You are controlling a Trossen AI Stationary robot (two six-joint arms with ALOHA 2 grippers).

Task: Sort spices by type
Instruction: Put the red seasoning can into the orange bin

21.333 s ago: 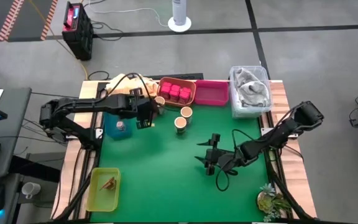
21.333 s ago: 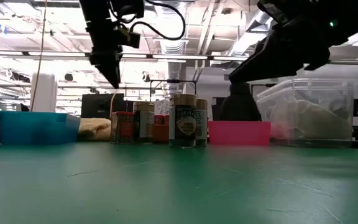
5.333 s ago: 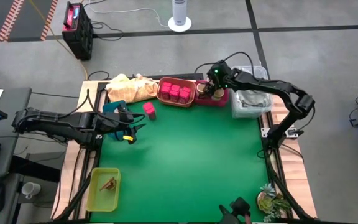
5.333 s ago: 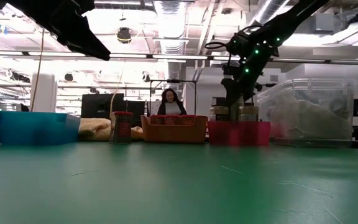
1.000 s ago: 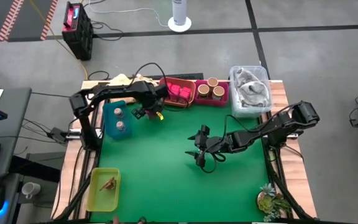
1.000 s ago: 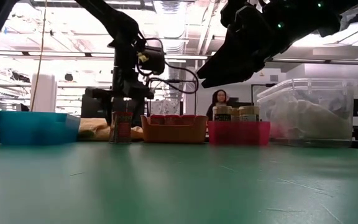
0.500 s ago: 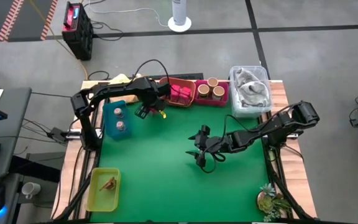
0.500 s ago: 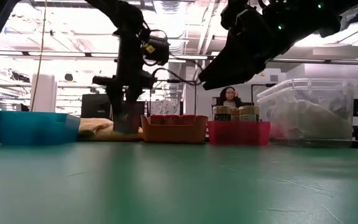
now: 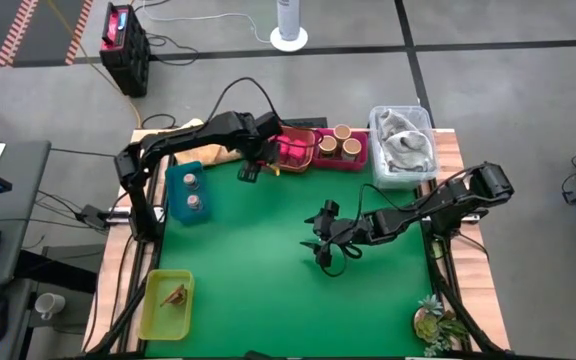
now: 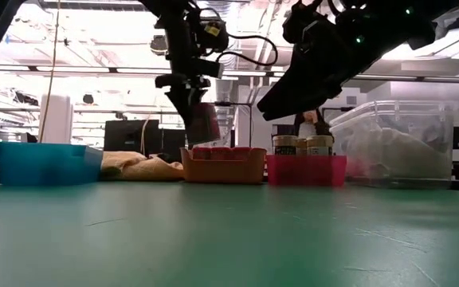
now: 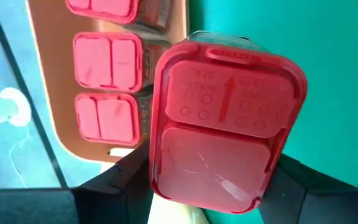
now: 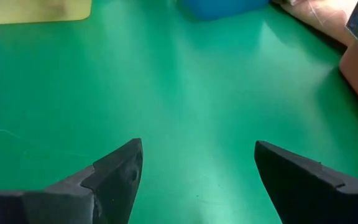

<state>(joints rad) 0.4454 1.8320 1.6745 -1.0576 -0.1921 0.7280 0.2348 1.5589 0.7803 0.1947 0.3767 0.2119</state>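
Note:
My left gripper (image 9: 261,165) hangs at the near left corner of the orange tray (image 9: 310,158) and is shut on a pink-red cube box (image 10: 205,121); the high view hides that box under the gripper. More pink-red boxes (image 11: 104,59) lie in the orange tray. Three tan wooden jars (image 9: 341,140) stand in the magenta tray (image 9: 353,162). Two tiny shakers (image 9: 191,192) sit in the teal tray (image 9: 178,205). The brown twiggy piece (image 9: 176,294) lies in the yellow-green tray (image 9: 158,318). My right gripper (image 9: 320,236) is open above the mat's middle, touching nothing. My left gripper holds the pink-red box by its two opposite side walls (image 11: 157,180), just under the lid (image 11: 225,118), pinched between both fingers (image 11: 114,183). The fingers come from above, pointing down. The box is lifted clear and hangs tilted above the orange tray's left rim (image 10: 188,153).
A clear bin (image 9: 403,150) with grey cloth stands at the far right corner. The pale yellow cloth (image 9: 190,131) lies behind the teal tray. A small plant (image 9: 436,322) sits at the near right corner. Green mat (image 9: 268,270) is bare in the middle. A person (image 10: 313,123) shows in the room behind.
My left gripper has lifted the pink-red box off the mat beside the teal tray and carried it up and toward the table's right, to the orange tray. The box stood upright on the mat before; now it hangs tilted in the air.

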